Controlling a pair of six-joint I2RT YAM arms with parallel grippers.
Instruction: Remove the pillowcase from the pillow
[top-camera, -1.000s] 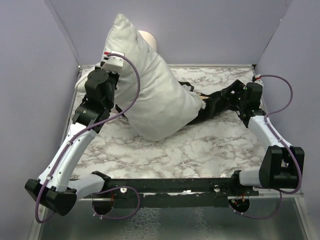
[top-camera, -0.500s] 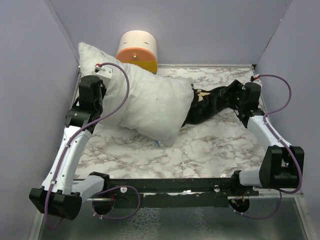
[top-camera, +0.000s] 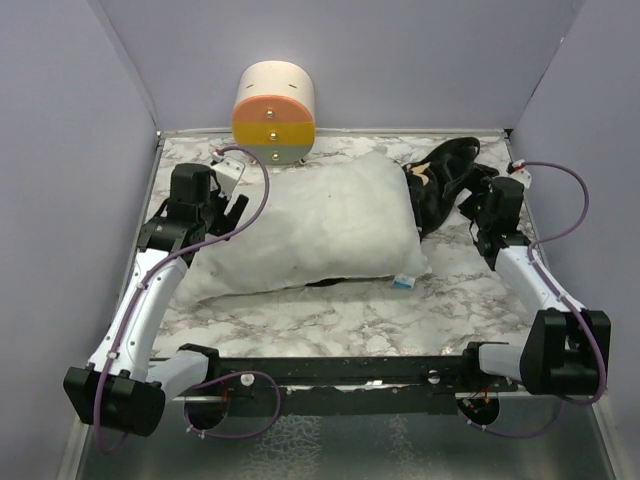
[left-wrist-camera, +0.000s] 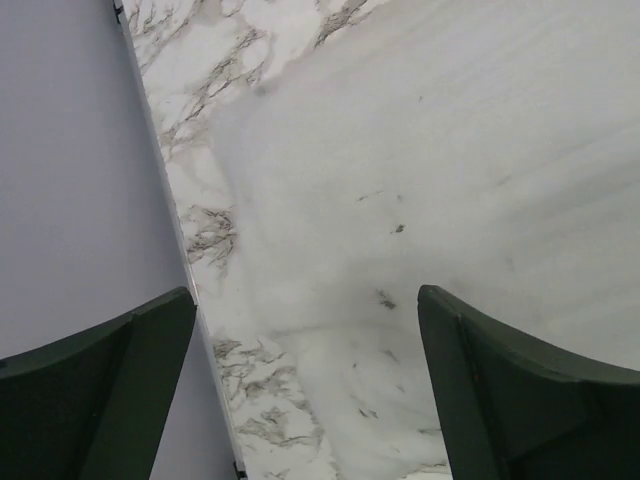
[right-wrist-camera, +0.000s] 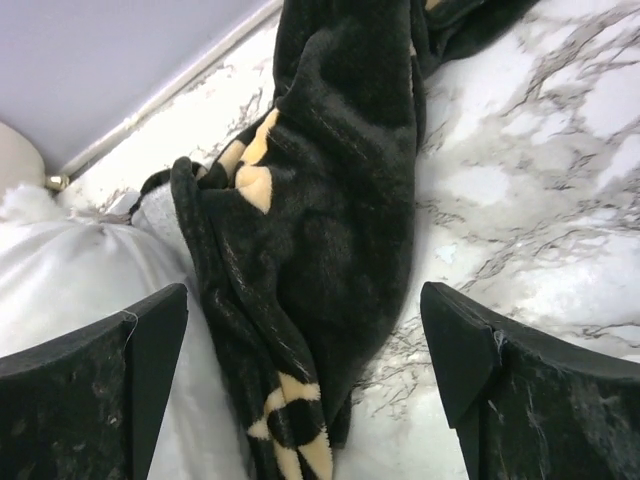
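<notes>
Pillowcase (top-camera: 445, 180) lies crumpled in a black heap on the marble counter (top-camera: 470, 290), directly under and ahead of the right hand (right-wrist-camera: 305, 295). In the right wrist view the dark plush fabric, with tan patches of its print showing in the folds, runs through the gap between the two fingers. The fingers are spread wide and grip none of it. Beside this hand's left finger the fabric presses against the white pillow (top-camera: 320, 225). Whether a corner of the pillow is tucked inside the cover there cannot be told.

From above, the pillow lies flat on the counter between the two hands, its white surface bare from end to end. A small blue-white tag (top-camera: 403, 281) sticks out at its near corner, on the right hand's side.

The left hand (top-camera: 232, 200) hangs over the pillow's opposite end. Its fingers are equally far apart and have hold of nothing. Its wrist view shows speckled white pillow fabric below the right finger and under much of the gap. Veined marble shows toward the left finger, with the lavender side wall (left-wrist-camera: 70, 170) just beyond.

Past the pillow, far ahead of the left hand, a small round-topped cream cabinet with coloured drawers stands against the back wall.
</notes>
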